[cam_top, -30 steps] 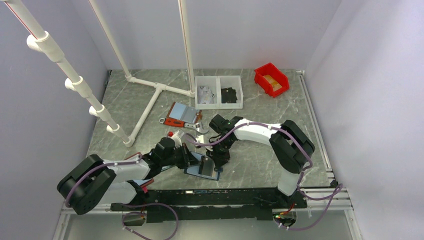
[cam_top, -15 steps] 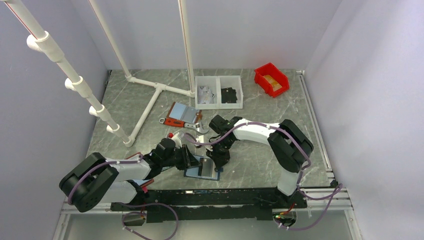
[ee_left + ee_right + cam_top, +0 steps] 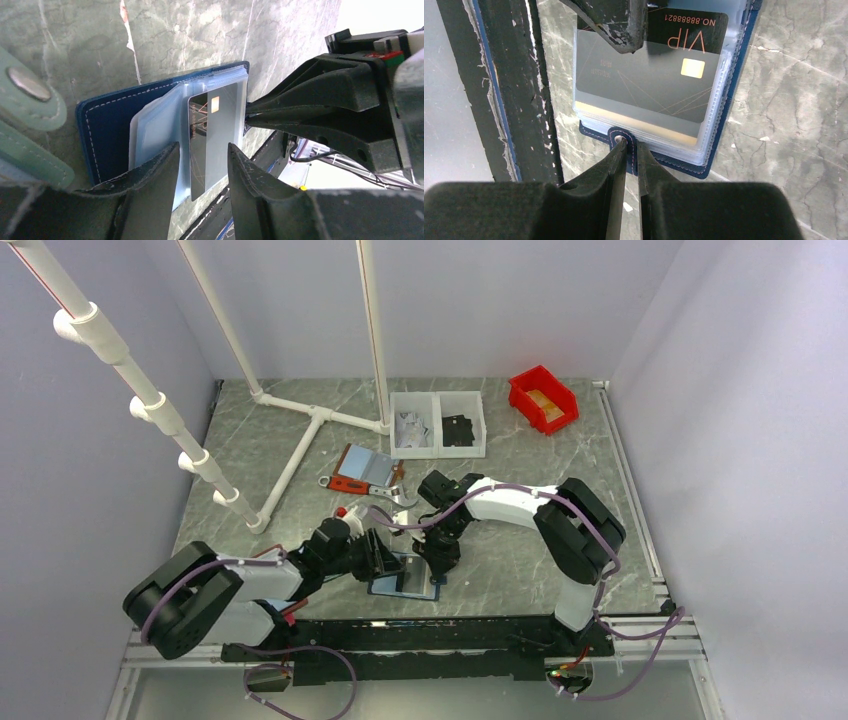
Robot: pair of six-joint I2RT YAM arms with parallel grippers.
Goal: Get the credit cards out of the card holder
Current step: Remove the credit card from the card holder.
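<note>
Your left gripper (image 3: 202, 150) gapes empty over two credit cards (image 3: 704, 30); your right gripper (image 3: 630, 145) pinches the one card holder (image 3: 105, 130).

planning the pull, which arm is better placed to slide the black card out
Left. The left pincer is open over the free end of the black card; the right pincer grips the edge tab of the navy card holder, steadying it.

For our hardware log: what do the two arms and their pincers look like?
Both the left arm and right arm have white links between bulky black joints, with purple cables looping alongside. The left pincer and right pincer are matte black, each with two tapered fingers.
</note>
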